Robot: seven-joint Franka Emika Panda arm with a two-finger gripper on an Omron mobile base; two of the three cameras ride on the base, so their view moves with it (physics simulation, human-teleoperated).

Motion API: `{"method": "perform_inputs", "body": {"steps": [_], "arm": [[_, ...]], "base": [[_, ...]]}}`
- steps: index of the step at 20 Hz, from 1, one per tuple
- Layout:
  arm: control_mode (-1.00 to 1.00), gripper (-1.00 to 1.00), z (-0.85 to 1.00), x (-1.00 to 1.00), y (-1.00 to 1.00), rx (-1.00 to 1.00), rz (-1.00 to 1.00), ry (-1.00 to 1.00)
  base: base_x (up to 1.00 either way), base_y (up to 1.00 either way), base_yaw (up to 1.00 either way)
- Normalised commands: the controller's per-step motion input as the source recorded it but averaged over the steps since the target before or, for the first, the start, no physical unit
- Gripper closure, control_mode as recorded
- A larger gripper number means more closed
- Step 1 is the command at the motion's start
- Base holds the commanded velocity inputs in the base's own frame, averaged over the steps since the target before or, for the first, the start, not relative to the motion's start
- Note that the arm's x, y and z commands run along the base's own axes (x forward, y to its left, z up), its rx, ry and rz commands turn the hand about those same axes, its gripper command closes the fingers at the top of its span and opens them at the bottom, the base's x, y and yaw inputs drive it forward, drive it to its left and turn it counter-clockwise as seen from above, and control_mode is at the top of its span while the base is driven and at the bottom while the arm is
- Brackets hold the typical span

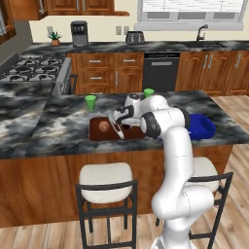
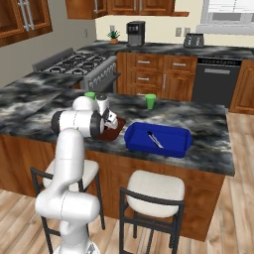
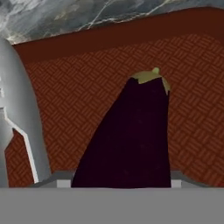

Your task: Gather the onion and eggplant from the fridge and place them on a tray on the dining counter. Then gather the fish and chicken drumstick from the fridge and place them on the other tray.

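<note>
Jaws wide, eggplant [image 3: 131, 135] between them — contact can't be judged. Gripper [image 1: 118, 129] low over the brown tray [image 1: 97, 135], arm reached forward across the counter [image 1: 44, 126], hand pitched down. Onion [image 1: 103, 126] lies on the tray, just left of the gripper. Blue tray [image 2: 171, 144] to the right holds a pair of tongs.

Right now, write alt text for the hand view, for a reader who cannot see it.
A dark purple eggplant with a greenish stem cap lies close before the camera, over the woven red-brown floor of a tray. A grey marbled counter shows beyond the tray's far rim.
</note>
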Motion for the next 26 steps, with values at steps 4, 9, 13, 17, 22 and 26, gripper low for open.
{"method": "perform_inputs", "body": {"steps": [4,9,13,17,22,26], "arm": [[-1.00,-1.00,0.03,-0.21,-0.15,0.03,-0.01,-0.21],[-1.00,-1.00,0.06,-0.39,-0.04,0.03,-0.07,-0.27],[-1.00,-1.00,0.37,-0.88,-0.24,0.12,-0.04,-0.12],[-1.00,-1.00,0.67,-0.90,-0.21,0.10,0.00,0.00],[-1.00,-1.00,0.93,-0.87,-0.22,0.11,0.00,0.00],[-1.00,-1.00,0.94,-0.81,-0.21,0.10,0.00,0.09]], "base": [[0.00,0.00,0.00],[0.00,0.00,0.00],[0.00,0.00,0.00],[0.00,0.00,0.00],[0.00,0.00,0.00],[0.00,0.00,0.00]]}}
